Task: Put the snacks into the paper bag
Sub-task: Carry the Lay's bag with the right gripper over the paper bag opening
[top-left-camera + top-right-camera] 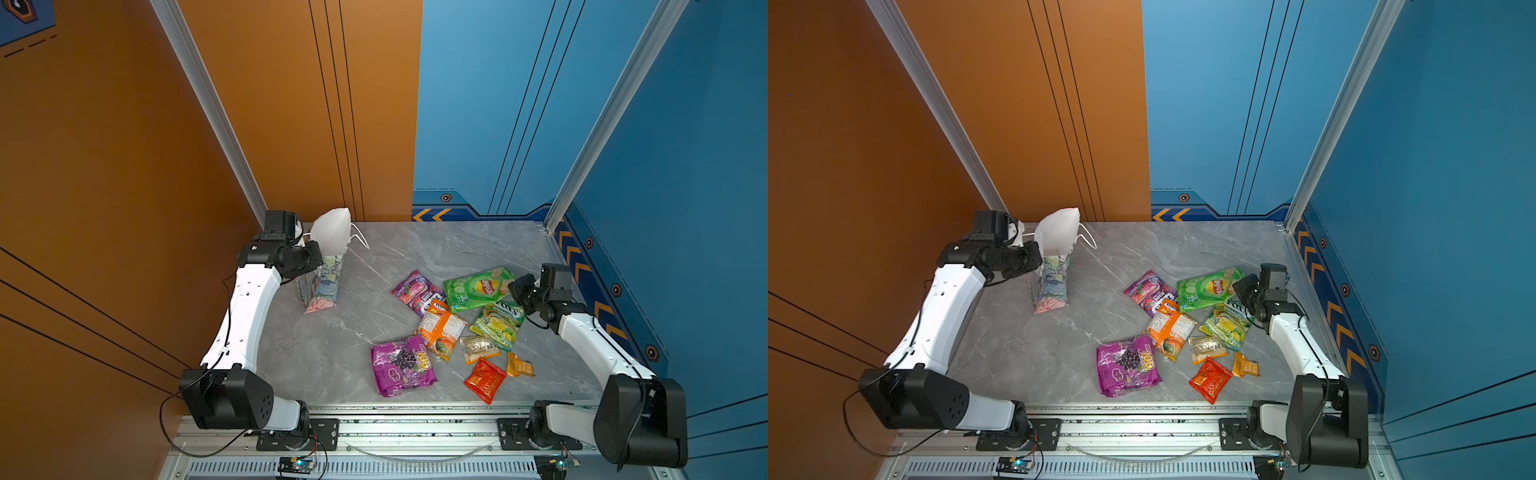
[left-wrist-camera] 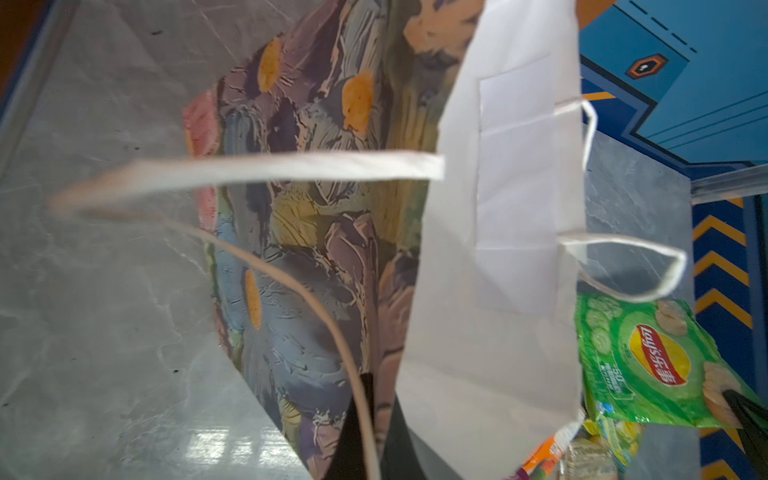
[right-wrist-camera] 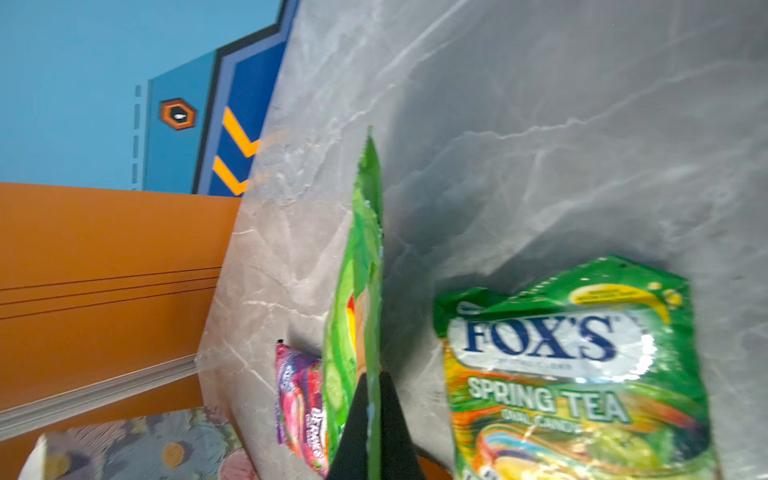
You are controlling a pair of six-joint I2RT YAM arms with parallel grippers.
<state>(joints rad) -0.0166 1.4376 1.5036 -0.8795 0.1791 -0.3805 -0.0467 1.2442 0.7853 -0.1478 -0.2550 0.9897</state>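
Observation:
The floral paper bag stands at the back left with its white mouth open. My left gripper is shut on the bag's wall beside a cord handle. The snacks lie at the right in both top views: green Lay's, yellow-green Fox's, purple Fox's, orange, purple grape, tan, red. My right gripper is shut on the right edge of the Lay's packet.
A small orange-yellow packet lies by the red one. The blue side wall runs close behind my right arm and the orange wall behind my left. An aluminium rail crosses the table's front edge. Bare marble table lies between bag and snacks.

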